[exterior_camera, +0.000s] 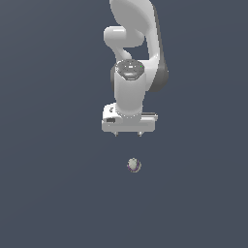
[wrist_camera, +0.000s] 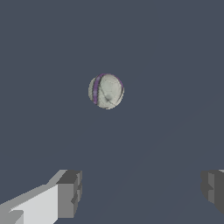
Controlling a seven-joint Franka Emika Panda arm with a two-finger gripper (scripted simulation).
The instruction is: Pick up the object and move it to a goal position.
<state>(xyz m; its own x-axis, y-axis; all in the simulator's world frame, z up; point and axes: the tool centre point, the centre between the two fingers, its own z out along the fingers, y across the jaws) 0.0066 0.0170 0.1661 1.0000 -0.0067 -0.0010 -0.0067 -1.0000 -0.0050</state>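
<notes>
The object [exterior_camera: 134, 165] is a small roundish lump, pale beige-grey, with a purple band curving along one side and thin dark lines crossing its face; the wrist view shows the band most clearly [wrist_camera: 106, 91]. It is far smaller than the white gripper [exterior_camera: 128, 134]. No brand, label or writing can be read on it, and the thin lines are too blurred to make out as anything more than cracks or seams.

The object lies alone on the flat dark blue-grey ground [exterior_camera: 48, 193], apart from the gripper and touched by nothing. In the exterior view it sits below the gripper in the picture, slightly toward that view's right of the midpoint between the two fingertips.

The gripper's fingers [wrist_camera: 70, 192] stand wide apart, with nothing between them. Above the gripper rises the white arm [exterior_camera: 133, 43], with a dark round cap on its wrist joint.
</notes>
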